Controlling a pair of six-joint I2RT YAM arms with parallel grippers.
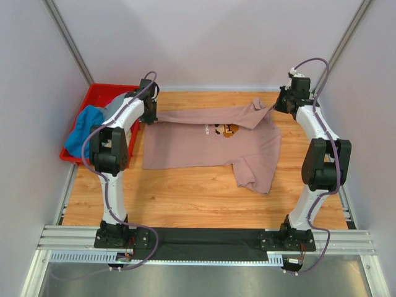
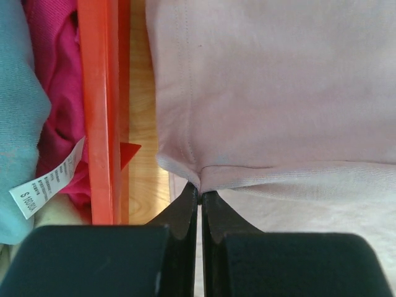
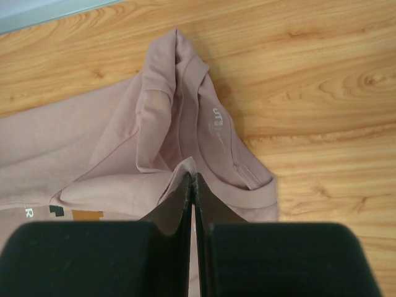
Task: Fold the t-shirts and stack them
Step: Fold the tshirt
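Observation:
A dusty-pink t-shirt point(image 1: 204, 145) with a small brown-orange chest print lies spread on the wooden table, its far long edge folded over toward the middle. My left gripper point(image 1: 150, 116) is shut on the shirt's hem corner point(image 2: 199, 178) at the left. At the right, my right gripper point(image 1: 276, 104) is shut on a pinch of cloth point(image 3: 189, 166) beside the collar point(image 3: 247, 179). Blue point(image 2: 15, 124) and magenta point(image 2: 52, 93) t-shirts lie in the red crate point(image 1: 93, 102), with a grey one point(image 1: 114, 102) partly hidden behind my left arm.
The red crate's wall point(image 2: 99, 111) stands just left of the pink shirt's hem, at the table's far left. Bare wood point(image 1: 185, 198) lies in front of the shirt. White walls close in on both sides and the back.

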